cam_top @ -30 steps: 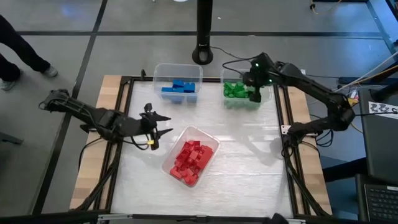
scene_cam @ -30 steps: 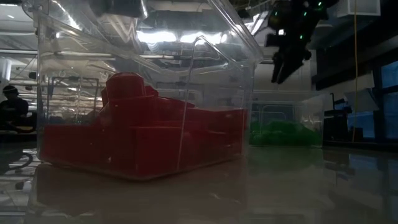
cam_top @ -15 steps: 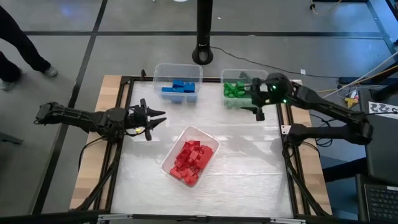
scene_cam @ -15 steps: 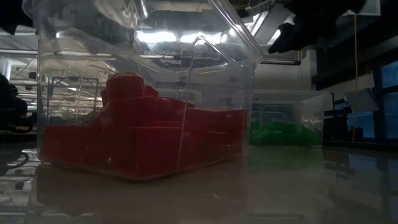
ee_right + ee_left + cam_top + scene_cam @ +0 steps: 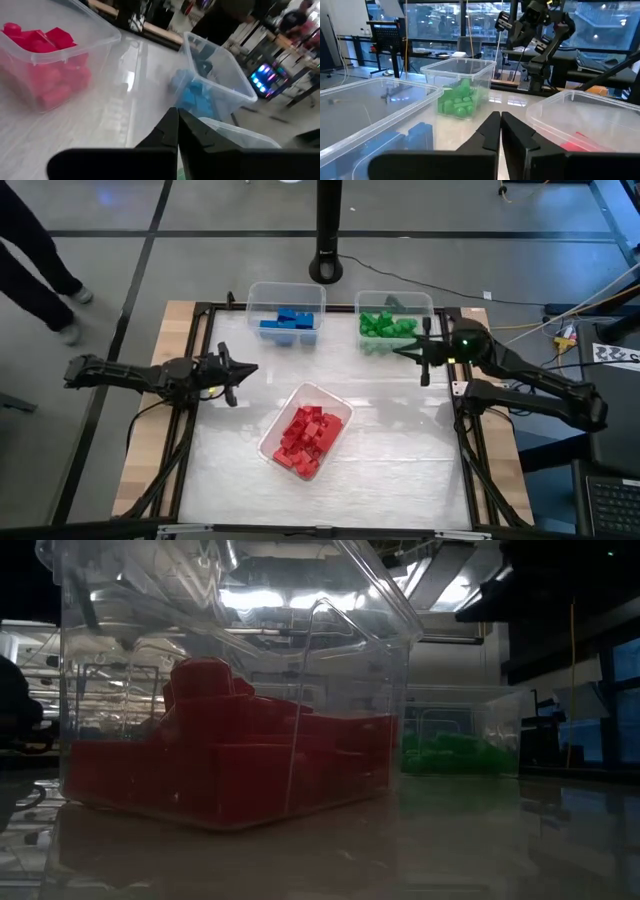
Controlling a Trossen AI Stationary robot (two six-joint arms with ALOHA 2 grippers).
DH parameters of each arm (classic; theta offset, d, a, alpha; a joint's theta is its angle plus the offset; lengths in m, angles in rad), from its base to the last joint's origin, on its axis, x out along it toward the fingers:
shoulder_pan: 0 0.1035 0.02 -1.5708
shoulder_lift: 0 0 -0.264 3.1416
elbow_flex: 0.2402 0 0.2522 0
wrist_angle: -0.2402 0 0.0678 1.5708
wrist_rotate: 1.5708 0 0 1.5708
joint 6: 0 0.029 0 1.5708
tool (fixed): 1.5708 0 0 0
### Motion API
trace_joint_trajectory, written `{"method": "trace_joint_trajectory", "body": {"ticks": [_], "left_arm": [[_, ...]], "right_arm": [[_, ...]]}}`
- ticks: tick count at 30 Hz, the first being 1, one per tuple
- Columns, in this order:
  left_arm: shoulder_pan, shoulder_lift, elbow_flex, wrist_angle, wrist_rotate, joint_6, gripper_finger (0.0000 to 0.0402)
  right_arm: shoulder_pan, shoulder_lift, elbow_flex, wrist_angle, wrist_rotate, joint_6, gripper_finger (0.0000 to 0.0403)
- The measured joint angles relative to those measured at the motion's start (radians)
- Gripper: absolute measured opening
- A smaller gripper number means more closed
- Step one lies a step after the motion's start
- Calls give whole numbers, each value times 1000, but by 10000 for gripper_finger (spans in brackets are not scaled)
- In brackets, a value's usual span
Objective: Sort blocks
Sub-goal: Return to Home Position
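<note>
Left tool point(image 5: 246, 369), right tool point(image 5: 402, 352) closed — bins point(image 5: 331, 397) hold seemingly sorted blocks point(image 5: 303, 435).

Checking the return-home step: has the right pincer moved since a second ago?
Yes. In the high view the right pincer has left the space above the green-block bin and now sits just outside its near wall.

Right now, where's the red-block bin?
High view: the red bin sits angled at mid-table, in front of the blue bin and green bin along the back edge. The left gripper and right gripper are off to either side, clear of it.
</note>
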Motion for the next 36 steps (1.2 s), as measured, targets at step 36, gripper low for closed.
{"method": "trace_joint_trajectory", "body": {"ticks": [36], "left_arm": [[1,-317,-87,-193,76,18,1]], "right_arm": [[-1,-374,-403,217,-24,12,21]]}}
